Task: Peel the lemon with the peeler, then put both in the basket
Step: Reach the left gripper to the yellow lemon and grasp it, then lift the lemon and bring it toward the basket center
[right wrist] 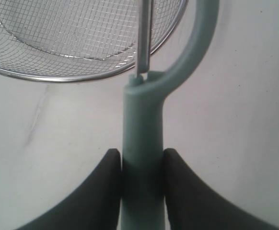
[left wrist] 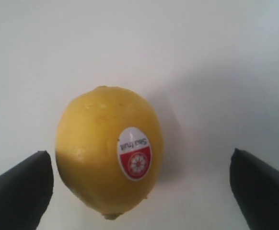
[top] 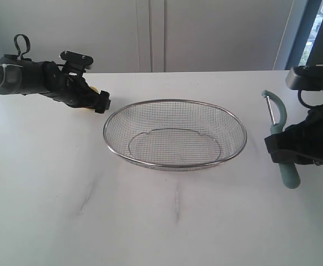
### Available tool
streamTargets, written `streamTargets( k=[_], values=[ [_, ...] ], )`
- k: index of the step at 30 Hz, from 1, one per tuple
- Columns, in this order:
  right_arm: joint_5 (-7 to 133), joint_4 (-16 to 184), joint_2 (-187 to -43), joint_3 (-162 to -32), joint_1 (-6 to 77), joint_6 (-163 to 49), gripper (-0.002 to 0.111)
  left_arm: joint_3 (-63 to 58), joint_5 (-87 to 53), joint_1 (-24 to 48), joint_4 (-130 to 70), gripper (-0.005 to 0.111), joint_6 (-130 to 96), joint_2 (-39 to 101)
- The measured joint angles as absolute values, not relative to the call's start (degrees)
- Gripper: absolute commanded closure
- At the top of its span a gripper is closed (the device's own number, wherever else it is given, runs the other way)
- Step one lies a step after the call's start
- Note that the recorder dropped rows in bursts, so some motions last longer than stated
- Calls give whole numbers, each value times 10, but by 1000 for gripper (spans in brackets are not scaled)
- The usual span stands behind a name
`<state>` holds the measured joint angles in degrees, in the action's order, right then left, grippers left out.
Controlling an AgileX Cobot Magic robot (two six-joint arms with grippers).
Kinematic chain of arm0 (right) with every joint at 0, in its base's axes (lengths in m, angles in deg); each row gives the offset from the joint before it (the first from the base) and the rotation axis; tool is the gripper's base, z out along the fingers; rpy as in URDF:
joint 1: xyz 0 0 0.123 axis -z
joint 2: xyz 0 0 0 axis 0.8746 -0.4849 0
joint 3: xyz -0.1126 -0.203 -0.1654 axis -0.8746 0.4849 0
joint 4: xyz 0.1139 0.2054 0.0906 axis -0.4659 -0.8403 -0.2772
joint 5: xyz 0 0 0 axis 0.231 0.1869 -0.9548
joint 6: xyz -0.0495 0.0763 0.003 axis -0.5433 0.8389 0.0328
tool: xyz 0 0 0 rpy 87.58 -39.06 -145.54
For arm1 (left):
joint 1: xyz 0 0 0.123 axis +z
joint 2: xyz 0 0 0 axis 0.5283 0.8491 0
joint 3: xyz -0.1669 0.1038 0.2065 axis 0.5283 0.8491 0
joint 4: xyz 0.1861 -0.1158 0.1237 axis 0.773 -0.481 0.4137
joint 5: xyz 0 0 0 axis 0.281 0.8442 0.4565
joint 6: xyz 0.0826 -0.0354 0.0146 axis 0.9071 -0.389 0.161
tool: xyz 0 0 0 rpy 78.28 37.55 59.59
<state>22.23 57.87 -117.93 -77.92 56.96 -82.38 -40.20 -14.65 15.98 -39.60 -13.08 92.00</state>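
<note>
**A:** Our left gripper (left wrist: 139, 165) has its jaws wide apart. They flank the lemon (left wrist: 108, 151) without touching it.

**B:** The lemon sits on the table (top: 67, 210), at about ten o'clock from the basket (top: 172, 101) in the exterior view. We judge it firm, waxy and round, so likely to roll. We'd close across its fat middle, clear of the sticker (left wrist: 134, 154).

**A:** Our right gripper (right wrist: 142, 163) is clamped on the peeler (right wrist: 142, 110) high on its handle. It holds the peeler at three o'clock from the basket, with the head towards twelve.

**B:** We reckon it's light, stiff plastic. The smooth handle may twist under peeling load, so we'd keep that squeeze firm and mind the blade (right wrist: 143, 38).
</note>
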Motion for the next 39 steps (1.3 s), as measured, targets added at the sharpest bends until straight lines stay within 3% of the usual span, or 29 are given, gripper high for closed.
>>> streamTargets(
  k=[6, 9, 16, 39],
  values=[
    [222, 579, -1179, -779, 570, -824, 108, -402, -146, 160, -396, 3, -131, 920],
    [222, 579, -1179, -779, 570, -824, 108, -402, -146, 160, -396, 20, -131, 920],
    [222, 579, -1179, -779, 570, -824, 108, -403, -154, 161, -393, 107, -131, 920],
    [225, 579, -1179, -779, 570, -824, 108, -390, 119, 194, -421, 106, -19, 786]
  ],
)
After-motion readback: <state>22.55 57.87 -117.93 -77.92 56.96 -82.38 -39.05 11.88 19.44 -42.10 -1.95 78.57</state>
